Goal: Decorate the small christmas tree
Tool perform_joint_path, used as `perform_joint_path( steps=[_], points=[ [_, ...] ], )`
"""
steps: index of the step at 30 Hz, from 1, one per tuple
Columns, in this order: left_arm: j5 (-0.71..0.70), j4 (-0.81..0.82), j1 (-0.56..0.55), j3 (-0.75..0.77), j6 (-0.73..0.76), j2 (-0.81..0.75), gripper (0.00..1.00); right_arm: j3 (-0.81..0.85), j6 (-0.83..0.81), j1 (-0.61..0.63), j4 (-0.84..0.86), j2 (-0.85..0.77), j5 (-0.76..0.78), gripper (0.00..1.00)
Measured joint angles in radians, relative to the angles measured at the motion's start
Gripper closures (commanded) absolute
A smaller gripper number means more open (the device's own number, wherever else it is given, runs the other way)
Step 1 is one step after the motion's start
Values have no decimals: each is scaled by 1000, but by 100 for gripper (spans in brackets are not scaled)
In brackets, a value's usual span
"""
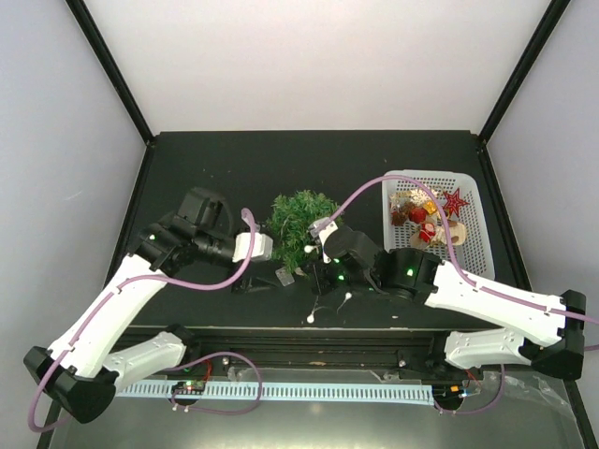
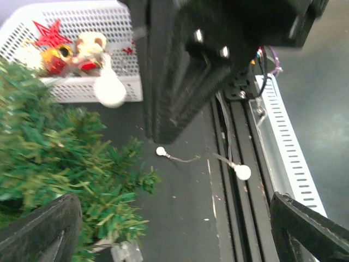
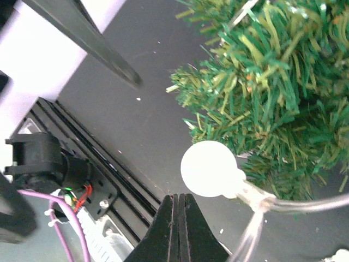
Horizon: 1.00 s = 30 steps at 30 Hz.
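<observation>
The small christmas tree (image 1: 299,223) stands at mid-table; its green branches fill the left of the left wrist view (image 2: 49,164) and the upper right of the right wrist view (image 3: 272,82). My left gripper (image 1: 274,260) is open and empty at the tree's near left side; its jaws (image 2: 173,204) stand wide apart. My right gripper (image 1: 316,245) is at the tree's near right side. Its fingers (image 3: 178,197) are shut, holding a light string with a white bulb (image 3: 209,169) just past the tips. More bulbs (image 1: 348,296) trail onto the table (image 2: 160,152).
A white mesh basket (image 1: 471,192) with a red star and several ornaments stands at the back right, also seen in the left wrist view (image 2: 82,22). The black rail (image 1: 309,341) and white slotted strip (image 2: 283,142) run along the near edge. My right arm (image 2: 185,60) looms close to the left gripper.
</observation>
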Motion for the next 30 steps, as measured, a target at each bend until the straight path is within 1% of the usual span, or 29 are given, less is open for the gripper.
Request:
perform_joint_path(
  steps=[4, 7, 10, 16, 21, 25, 28, 30],
  points=[
    [1, 18, -16, -69, -3, -2, 6, 23, 11, 0, 23, 0, -14, 99],
    [19, 55, -27, -106, -25, 2, 10, 30, 20, 0, 48, 0, -19, 99],
    [58, 85, -42, -117, -49, 20, 12, 34, 26, 0, 63, 0, -24, 99],
    [117, 145, -95, -124, -100, 88, 12, 45, 35, 0, 100, 0, -27, 99],
    [173, 195, -113, -137, -146, 146, 13, 45, 47, 0, 122, 1, -27, 99],
    [227, 208, -114, -137, -160, 178, 19, 45, 54, 0, 134, 3, -27, 99],
    [277, 206, -117, -137, -157, 199, 28, 45, 55, 0, 142, 3, -27, 99],
    [313, 202, -118, -137, -146, 211, 32, 45, 56, 0, 147, 3, -27, 99]
  ],
)
